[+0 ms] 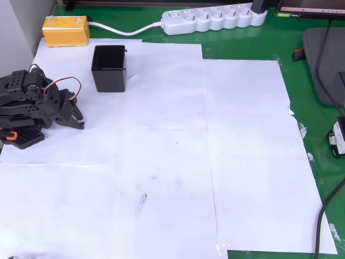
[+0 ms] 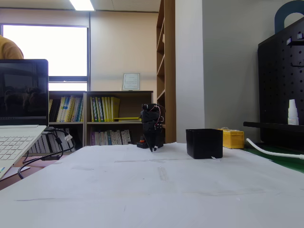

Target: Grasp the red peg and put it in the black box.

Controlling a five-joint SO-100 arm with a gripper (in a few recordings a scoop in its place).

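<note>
**Folded at the left edge, peg nowhere I can make out**

My arm sits folded at the left of the overhead view, and my tool (image 1: 78, 121) points down-right onto the white paper. Its tips come together in a dark wedge there, but they blend into one black shape, so I cannot tell whether they are apart or together. In the fixed view my tool (image 2: 153, 148) hangs point-down just above the paper, too small and dark to read either.

The black box (image 1: 109, 68) stands upright on the paper, just right of and a little beyond my arm in the overhead view. It is square, straight-walled, open on top, with a thin wire showing at its right rim. Its inside is black shadow; I cannot tell if anything lies in it. In the fixed view the black box (image 2: 204, 143) sits to the right of my tool, apart from it, and only its outer walls show.

I cannot make out the red peg in either view.

Beyond the box lie a yellow box (image 1: 66, 31) and a white power strip (image 1: 213, 19) on the green surface (image 1: 242, 46). A laptop (image 2: 21, 111) is cut off at the left of the fixed view.
</note>
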